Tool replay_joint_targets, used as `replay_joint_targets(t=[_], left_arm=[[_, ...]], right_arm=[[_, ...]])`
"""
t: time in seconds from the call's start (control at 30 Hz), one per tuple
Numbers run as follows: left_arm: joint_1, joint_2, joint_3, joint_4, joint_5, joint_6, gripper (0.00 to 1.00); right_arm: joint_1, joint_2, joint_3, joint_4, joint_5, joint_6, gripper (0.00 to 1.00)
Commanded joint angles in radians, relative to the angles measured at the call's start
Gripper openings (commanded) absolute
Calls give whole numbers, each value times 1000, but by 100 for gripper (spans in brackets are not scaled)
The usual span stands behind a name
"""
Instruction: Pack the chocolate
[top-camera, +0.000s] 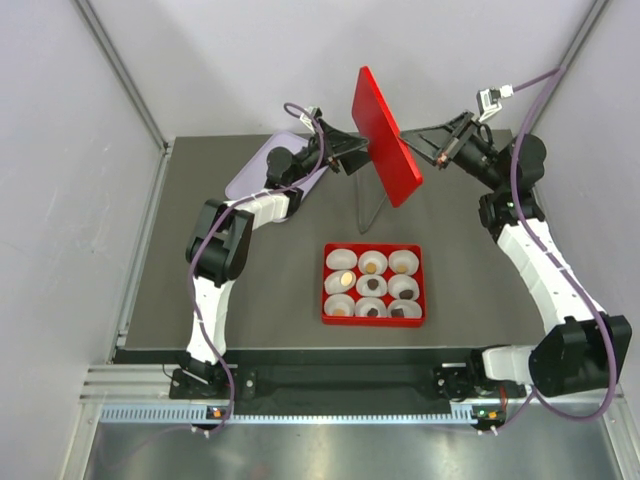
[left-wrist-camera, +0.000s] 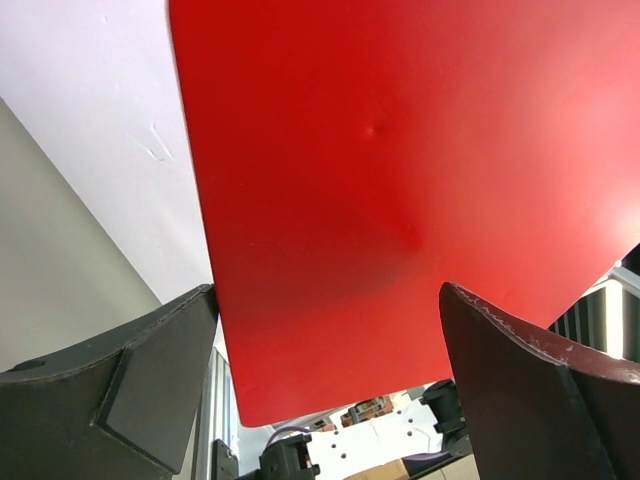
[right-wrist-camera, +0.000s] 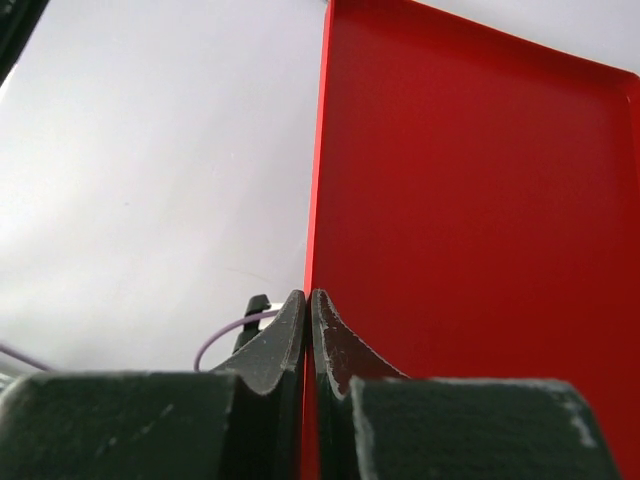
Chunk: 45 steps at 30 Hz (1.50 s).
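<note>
Holding the red lid (top-camera: 385, 135) up over the far half of the table (top-camera: 260, 290)

From my screen, the right gripper (top-camera: 408, 135) has its fingers pressed together on the lid's rim, which the right wrist view shows pinched between the two tips (right-wrist-camera: 305, 300). The lid stands on edge in the air, tilted, with the table well below it. The left gripper (top-camera: 362, 150) faces the lid's other side with its fingers spread wide. In the left wrist view the red panel (left-wrist-camera: 400, 200) fills the gap between them, and I cannot tell whether either finger touches it.

The chocolate (top-camera: 372, 285) sits in white paper cups (top-camera: 403, 261), nine in three rows, inside a red box (top-camera: 373, 322) toward the middle of the table's near edge. Most cups show a dark or tan piece. A pale purple tray (top-camera: 250, 170) lies at the far left corner.
</note>
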Motion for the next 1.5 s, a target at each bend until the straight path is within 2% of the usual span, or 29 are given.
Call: replay_joint_targets(t=[0.0, 0.7, 1.2, 1.47], left_arm=[[0, -14, 48, 473, 10, 7, 96], [20, 29, 104, 473, 20, 2, 96], [-5, 99, 289, 471, 3, 24, 98], [-23, 127, 328, 471, -6, 40, 99]], right_arm=[[-16, 15, 68, 100, 25, 39, 0], [-19, 73, 150, 207, 30, 189, 0], [-18, 85, 221, 206, 43, 231, 0], [-1, 98, 241, 209, 54, 246, 0]])
